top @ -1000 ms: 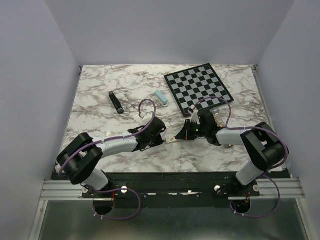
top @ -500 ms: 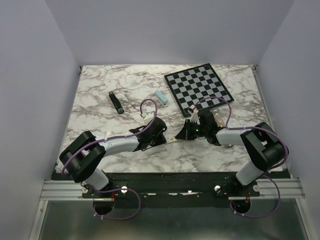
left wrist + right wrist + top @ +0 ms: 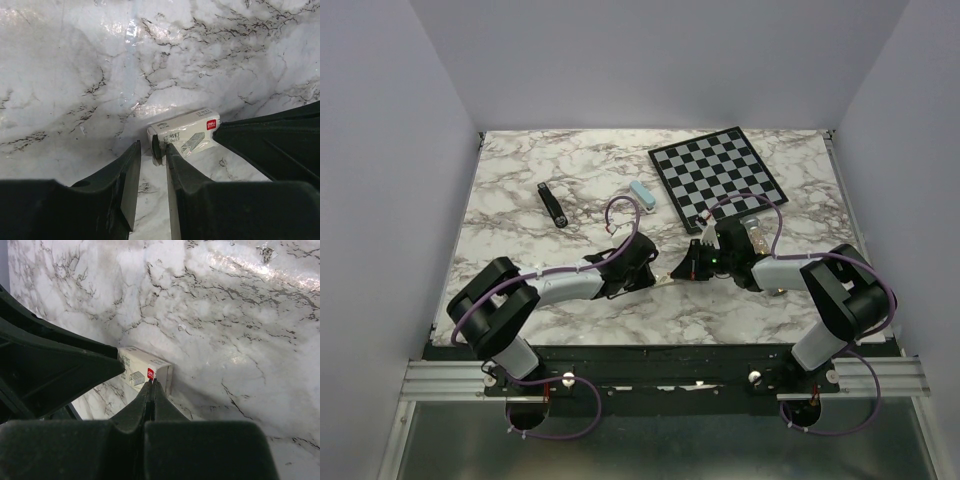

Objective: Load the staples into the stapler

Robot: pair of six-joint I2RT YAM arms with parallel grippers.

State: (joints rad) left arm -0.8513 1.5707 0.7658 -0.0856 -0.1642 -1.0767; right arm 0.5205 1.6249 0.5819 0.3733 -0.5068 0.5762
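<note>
A: Quick pass, left first. Stapler?
B: Black stapler [image 3: 552, 207] lies flat on the marble worktop [image 3: 520, 170], left half, nearer the far edge. It is well apart from both grippers, and nothing touches it.
A: Next?
B: Pale blue block [image 3: 642, 195], mid worktop toward the far edge, just beside the checkerboard's near-left corner.
A: Left gripper?
B: Left gripper [image 3: 152, 149] is low over the middle of the worktop, with a narrow gap between its fingers and nothing clamped. The end of the staple box [image 3: 187, 134] sits right at that gap. Can't tell if a finger touches it.
A: Staples?
B: Can't make out the staples themselves. Only the white box shows, lying flat between the two grippers, nearer the near edge.
A: Right gripper?
B: Right gripper [image 3: 151, 385] has its fingers pressed fully together, tips against the box's other end by the red mark. No sign it's gripping anything.
A: Far right?
B: Checkerboard [image 3: 717, 175], flat at the far right corner.
</note>
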